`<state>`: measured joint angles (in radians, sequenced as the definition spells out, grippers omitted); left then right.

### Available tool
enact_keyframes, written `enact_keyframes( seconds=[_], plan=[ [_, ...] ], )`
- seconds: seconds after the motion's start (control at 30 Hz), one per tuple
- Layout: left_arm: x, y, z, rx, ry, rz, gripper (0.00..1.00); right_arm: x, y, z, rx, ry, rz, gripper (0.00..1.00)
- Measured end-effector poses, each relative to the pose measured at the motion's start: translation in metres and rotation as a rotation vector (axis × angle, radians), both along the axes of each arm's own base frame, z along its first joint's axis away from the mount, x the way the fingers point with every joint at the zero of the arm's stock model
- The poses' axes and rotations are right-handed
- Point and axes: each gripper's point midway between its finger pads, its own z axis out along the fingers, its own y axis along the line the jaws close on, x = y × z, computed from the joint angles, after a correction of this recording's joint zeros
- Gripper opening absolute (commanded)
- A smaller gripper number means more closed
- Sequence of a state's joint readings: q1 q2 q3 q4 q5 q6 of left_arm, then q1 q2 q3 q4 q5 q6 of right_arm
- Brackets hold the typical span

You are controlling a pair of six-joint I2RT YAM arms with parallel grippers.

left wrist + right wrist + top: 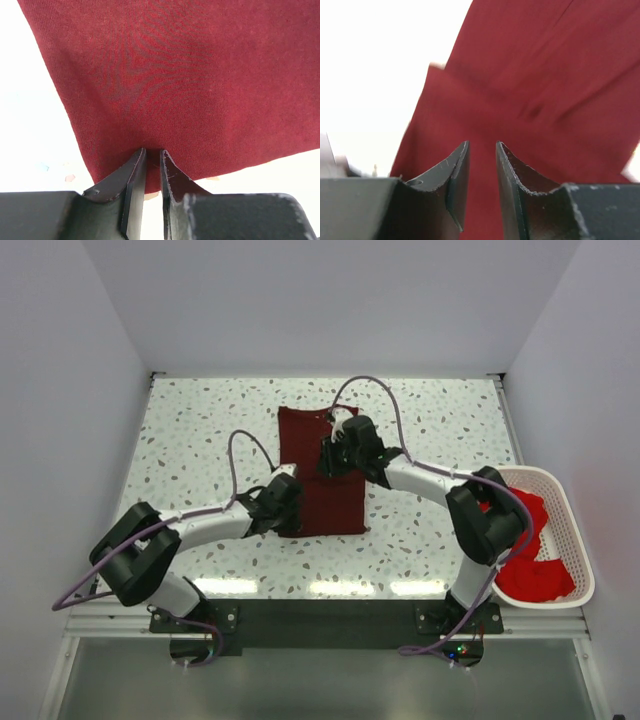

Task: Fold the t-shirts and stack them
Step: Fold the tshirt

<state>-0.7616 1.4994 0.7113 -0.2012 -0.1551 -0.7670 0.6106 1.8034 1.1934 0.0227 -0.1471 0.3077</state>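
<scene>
A dark maroon t-shirt (pixel 337 505) lies folded into a long strip in the middle of the table. My left gripper (pixel 287 508) sits at its near left edge. In the left wrist view its jaws (pixel 151 150) stand narrow, parted over the hem of the maroon cloth (pixel 190 75). My right gripper (pixel 328 462) hovers over the middle of the strip. In the right wrist view the right gripper (pixel 482 144) is open, and the maroon cloth (pixel 530 75) shows through the gap with nothing held. Brighter red t-shirts (pixel 527 558) are heaped in the basket.
A white mesh basket (pixel 567 502) stands at the table's right edge, beside the right arm's elbow. White walls close the table in at the left, back and right. Speckled tabletop (pixel 200 440) shows on both sides of the maroon strip.
</scene>
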Motion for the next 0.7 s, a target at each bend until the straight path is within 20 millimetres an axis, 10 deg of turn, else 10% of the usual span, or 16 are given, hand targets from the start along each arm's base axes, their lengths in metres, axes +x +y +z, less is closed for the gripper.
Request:
enact_keyframes(
  seconds=[0.23,0.5,0.7],
  plan=[
    [-0.006,0.006,0.010,-0.015,-0.004,0.020,0.34,-0.082,-0.015,-0.059,0.005,0.235,0.089,0.35],
    [0.006,0.000,0.065,-0.219,-0.154,0.050,0.33,-0.111,-0.037,-0.031,0.220,0.303,0.073,0.40],
    [-0.008,0.028,-0.001,-0.253,0.005,0.146,0.26,-0.131,-0.063,-0.075,0.312,0.470,-0.010,0.40]
  ],
)
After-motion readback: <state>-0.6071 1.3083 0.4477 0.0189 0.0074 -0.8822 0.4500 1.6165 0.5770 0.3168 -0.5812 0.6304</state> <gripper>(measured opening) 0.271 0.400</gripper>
